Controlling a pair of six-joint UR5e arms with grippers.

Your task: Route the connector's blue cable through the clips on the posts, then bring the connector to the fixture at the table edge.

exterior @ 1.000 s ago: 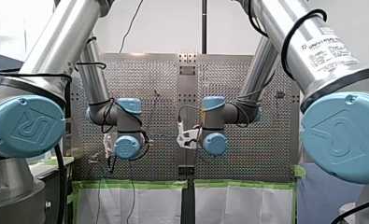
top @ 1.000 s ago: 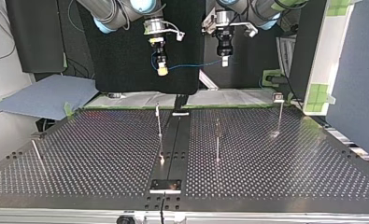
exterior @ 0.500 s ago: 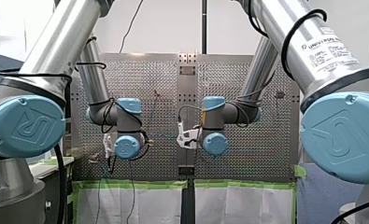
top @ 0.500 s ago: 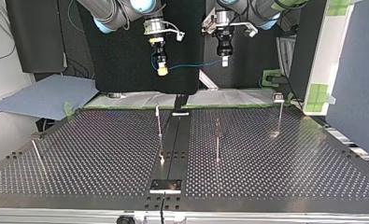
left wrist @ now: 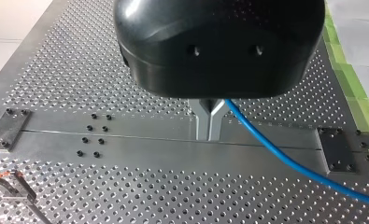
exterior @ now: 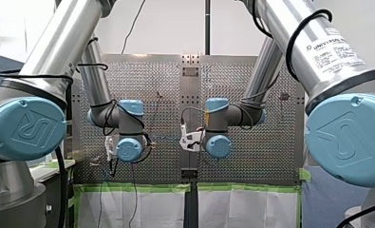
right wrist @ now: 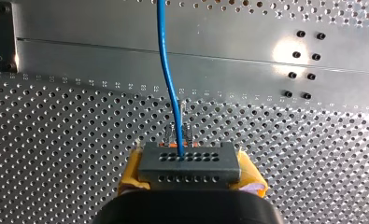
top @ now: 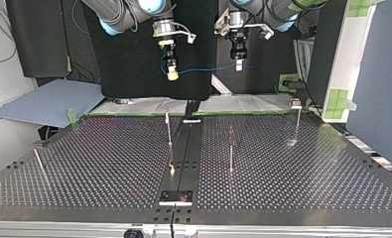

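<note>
Right wrist view: connector (right wrist: 190, 162) gripped, blue cable (right wrist: 168, 79) strung between my two arms.
My right jaws pinch the connector between yellow pads (right wrist: 131, 173); the blue cable runs level from the connector to my left jaws, pressed together, seemingly on it. Well below the connector stand the posts (top: 168, 130) on the surface (top: 109, 168), so I judge the span must come straight down.

In 1 s nothing visibly moved: not my left tool (top: 238, 65), my right tool (top: 172, 75) or the blue cable (top: 208, 68).
</note>
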